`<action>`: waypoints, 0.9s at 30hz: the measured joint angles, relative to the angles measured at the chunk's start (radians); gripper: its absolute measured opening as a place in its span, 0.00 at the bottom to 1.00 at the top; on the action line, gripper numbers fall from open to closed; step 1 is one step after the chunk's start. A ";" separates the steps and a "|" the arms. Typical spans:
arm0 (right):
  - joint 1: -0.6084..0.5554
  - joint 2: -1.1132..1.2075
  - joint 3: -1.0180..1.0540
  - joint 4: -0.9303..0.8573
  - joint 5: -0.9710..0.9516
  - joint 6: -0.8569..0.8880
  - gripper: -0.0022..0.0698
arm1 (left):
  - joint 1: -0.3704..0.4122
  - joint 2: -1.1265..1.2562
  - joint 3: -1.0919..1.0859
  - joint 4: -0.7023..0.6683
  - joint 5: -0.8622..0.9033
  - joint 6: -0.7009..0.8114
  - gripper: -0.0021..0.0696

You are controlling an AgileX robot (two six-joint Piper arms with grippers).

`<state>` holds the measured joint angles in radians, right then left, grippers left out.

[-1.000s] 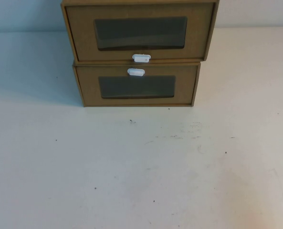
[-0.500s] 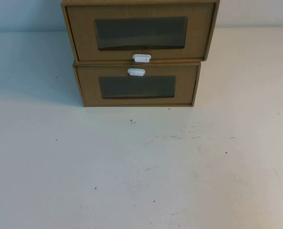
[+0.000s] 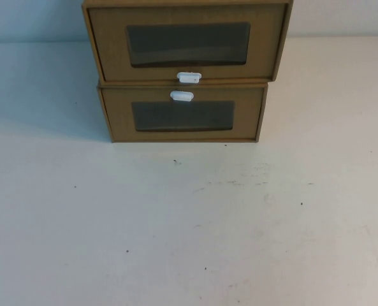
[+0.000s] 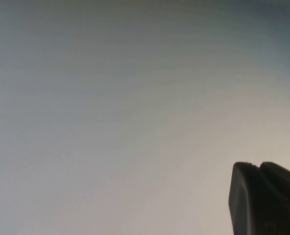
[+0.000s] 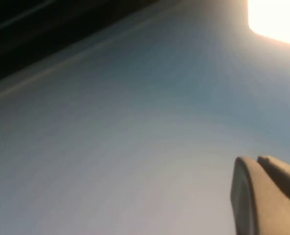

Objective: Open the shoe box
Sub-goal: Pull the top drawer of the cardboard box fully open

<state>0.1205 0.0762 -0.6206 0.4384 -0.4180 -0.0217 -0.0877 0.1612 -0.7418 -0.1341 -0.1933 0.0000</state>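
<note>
High view: the lower shoe box and upper shoe box sit stacked at the middle of the table's far edge. Both fronts are flush and the white pull tabs are untouched, so opening has not begun; no brand or writing is legible. The right gripper is closed on nothing, the left gripper is too, and both appear only in their wrist views.

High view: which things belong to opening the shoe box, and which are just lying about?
For the job: upper shoe box, lower shoe box, upper handle, lower handle; left hand and right hand, both shut, outside the high view.
Lying about: only the table.
</note>
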 joint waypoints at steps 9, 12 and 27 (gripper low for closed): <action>0.000 0.407 -0.444 -0.053 0.653 -0.095 0.01 | 0.000 0.470 -0.459 0.004 0.564 -0.018 0.02; 0.000 0.558 -0.564 -0.087 0.856 -0.099 0.01 | 0.000 0.633 -0.589 0.004 0.740 -0.046 0.02; 0.112 1.036 -0.643 -0.204 0.955 -0.255 0.01 | -0.002 1.152 -0.701 -0.293 0.763 0.080 0.02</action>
<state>0.2324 1.1125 -1.2638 0.2344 0.5369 -0.2771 -0.0894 1.3131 -1.4428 -0.4270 0.5696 0.0799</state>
